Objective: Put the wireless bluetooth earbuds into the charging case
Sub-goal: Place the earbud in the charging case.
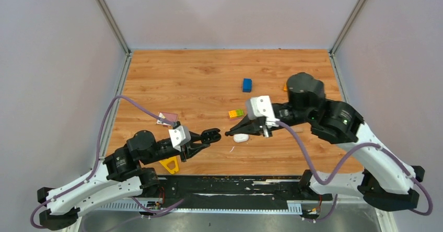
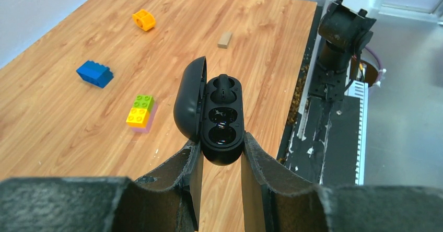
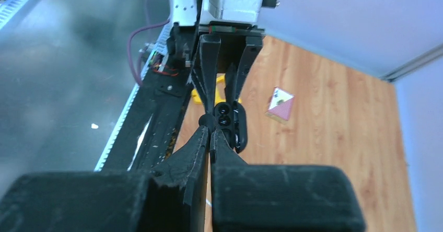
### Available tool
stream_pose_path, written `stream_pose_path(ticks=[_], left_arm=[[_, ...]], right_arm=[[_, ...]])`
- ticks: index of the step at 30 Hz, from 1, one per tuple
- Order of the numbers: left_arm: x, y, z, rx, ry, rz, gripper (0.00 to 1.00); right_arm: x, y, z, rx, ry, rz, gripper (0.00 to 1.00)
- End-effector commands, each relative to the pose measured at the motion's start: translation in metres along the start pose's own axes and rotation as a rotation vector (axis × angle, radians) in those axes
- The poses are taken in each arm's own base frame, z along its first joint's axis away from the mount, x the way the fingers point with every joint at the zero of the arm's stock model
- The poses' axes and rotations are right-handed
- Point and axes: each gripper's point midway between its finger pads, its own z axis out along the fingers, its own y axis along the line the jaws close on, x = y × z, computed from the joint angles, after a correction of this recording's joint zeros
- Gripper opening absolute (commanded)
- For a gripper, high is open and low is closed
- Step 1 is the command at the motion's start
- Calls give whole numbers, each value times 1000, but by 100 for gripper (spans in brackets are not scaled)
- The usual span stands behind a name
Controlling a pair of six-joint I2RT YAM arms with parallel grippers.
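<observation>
My left gripper (image 1: pixel 208 137) (image 2: pixel 221 149) is shut on the black charging case (image 2: pixel 222 122), held above the table with its lid (image 2: pixel 189 99) swung open and two glossy wells showing. My right gripper (image 1: pixel 230 132) (image 3: pixel 210 130) is shut, its tips a short way off from the case's end. A small black rounded earbud (image 3: pixel 206 120) sits at those tips, not touching the case (image 3: pixel 225 116); in the left wrist view a black bud shape (image 2: pixel 224 84) rests at the case's far end. A white oval pebble-shaped thing (image 1: pixel 241 137) lies on the table under my right gripper. No other buds show.
On the wood table (image 1: pixel 209 75) lie a blue brick (image 1: pixel 246 84), a yellow-green brick (image 1: pixel 236 113), a playing card (image 1: pixel 167 118) and a yellow triangle (image 1: pixel 170 164). The left wrist view shows an orange ring (image 2: pixel 143 20) and a wooden block (image 2: pixel 225 39).
</observation>
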Motion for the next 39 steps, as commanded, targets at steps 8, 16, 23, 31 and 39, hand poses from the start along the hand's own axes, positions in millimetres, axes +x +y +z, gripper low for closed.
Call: stream_pose_path(ticks=[8, 16, 23, 31, 39], left_arm=[[-9, -8, -3, 56, -46, 65, 0], [-8, -12, -1, 85, -47, 98, 0], [-12, -13, -6, 88, -79, 100, 0], [-12, -14, -8, 85, -94, 97, 0], [-13, -13, -9, 83, -99, 97, 0]], right_arm=[[40, -3, 48, -48, 238, -25, 0], [43, -1, 88, -80, 265, -50, 0], [57, -8, 98, -59, 307, -38, 0], [69, -11, 105, -45, 336, -28, 0], [75, -3, 112, -79, 355, -35, 0]])
